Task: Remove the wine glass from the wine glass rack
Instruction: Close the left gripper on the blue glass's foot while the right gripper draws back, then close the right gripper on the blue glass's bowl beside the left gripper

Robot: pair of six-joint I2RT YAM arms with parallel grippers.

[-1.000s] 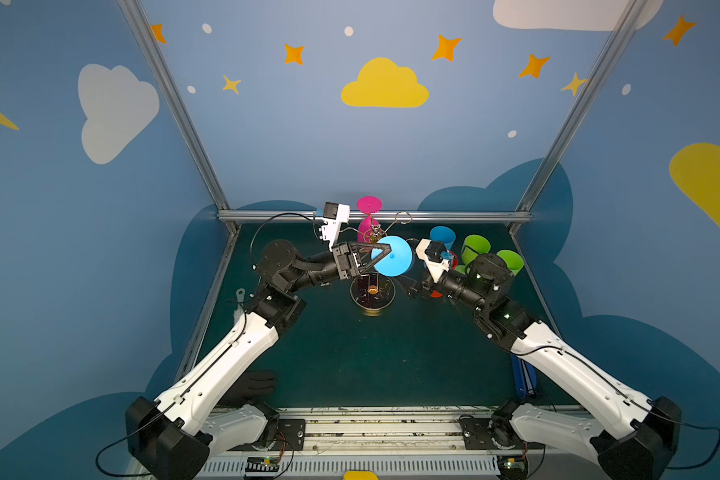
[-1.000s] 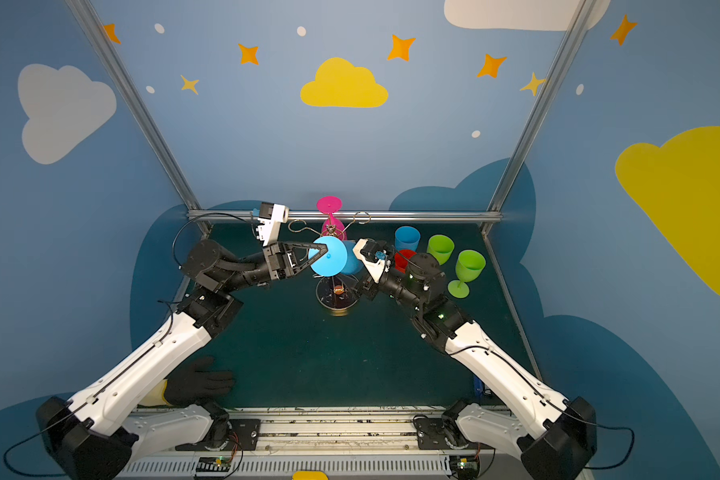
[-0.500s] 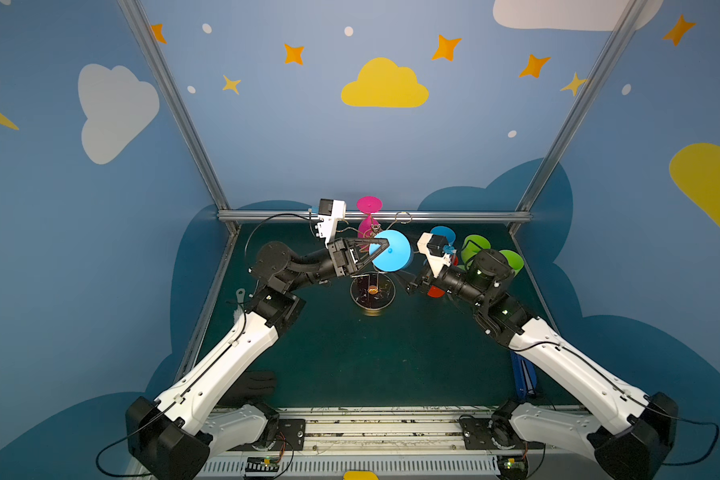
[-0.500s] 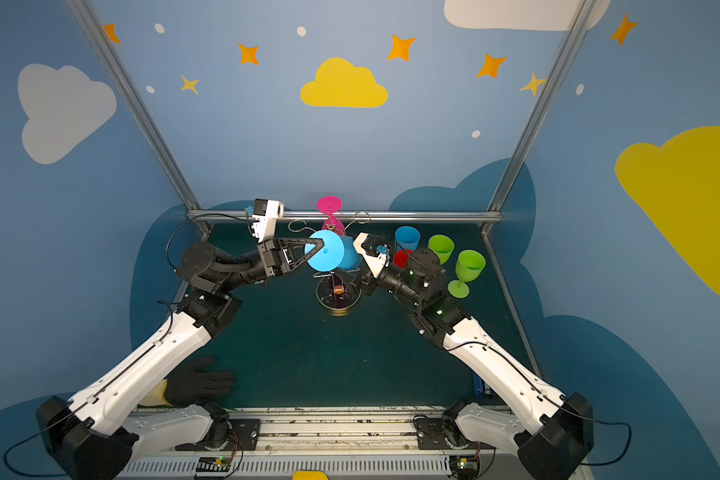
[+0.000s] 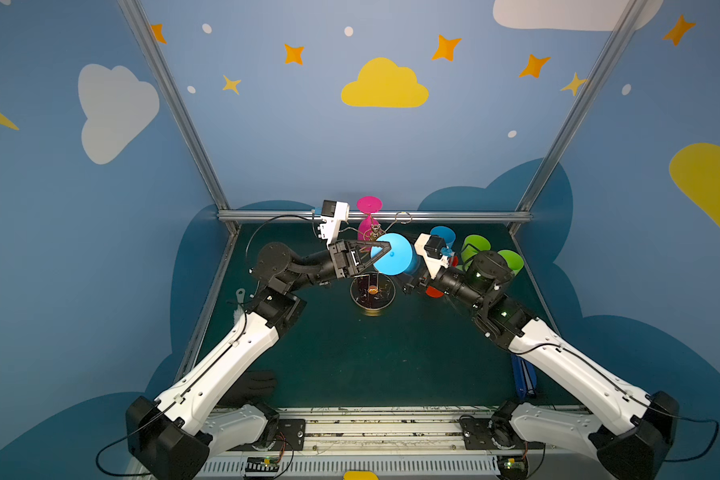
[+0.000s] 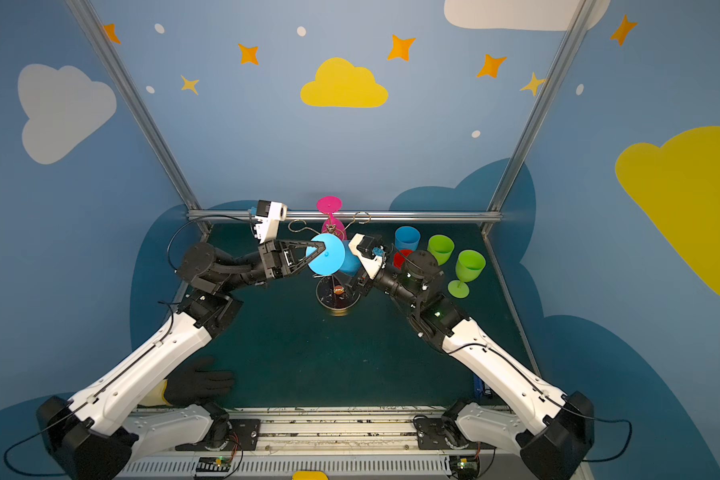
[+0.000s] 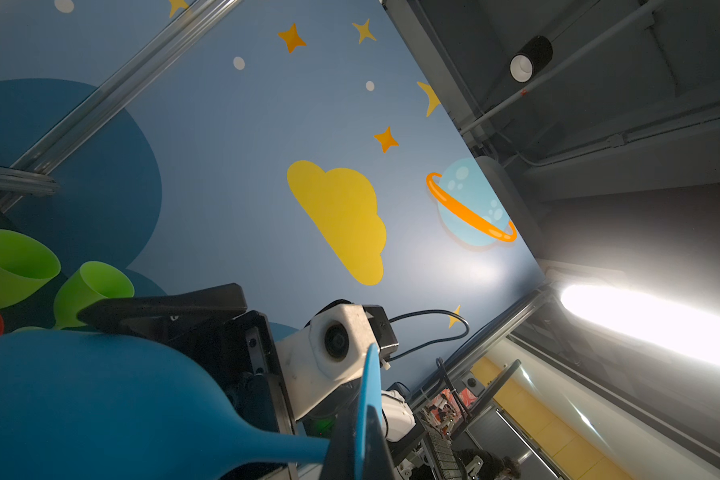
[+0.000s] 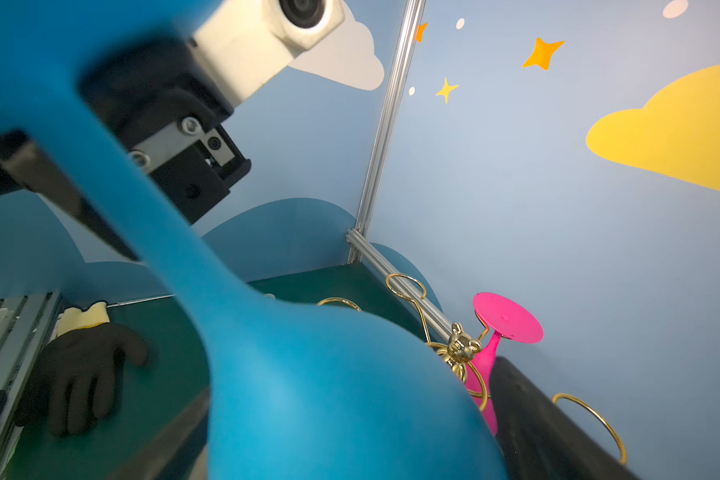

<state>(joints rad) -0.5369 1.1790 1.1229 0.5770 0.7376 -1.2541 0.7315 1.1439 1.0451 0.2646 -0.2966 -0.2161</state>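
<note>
The blue wine glass [image 5: 393, 259] [image 6: 327, 259] lies on its side in the air above the rack's dark round base [image 5: 372, 293]. Its foot disc faces up towards both top views. My left gripper [image 5: 385, 249] [image 7: 360, 444] is shut on the rim of that foot disc. My right gripper [image 6: 352, 266] [image 8: 350, 436] stands wide open with the glass's bowl [image 8: 329, 395] between its fingers. The gold wire wine glass rack [image 5: 373, 235] [image 8: 460, 347] rises just behind the glass. A pink wine glass [image 5: 368, 216] [image 8: 508, 318] hangs upside down on it.
At the back right stand a blue cup [image 6: 407, 239], a green cup [image 6: 440, 248], a green wine glass [image 6: 468, 268] and a red cup [image 6: 402, 257], close behind my right arm. A black glove [image 6: 200, 382] lies at the front left, beside the metal frame posts.
The blue glass and both grippers drifted slightly left and up, then back again. Both grippers stand as they did before.
</note>
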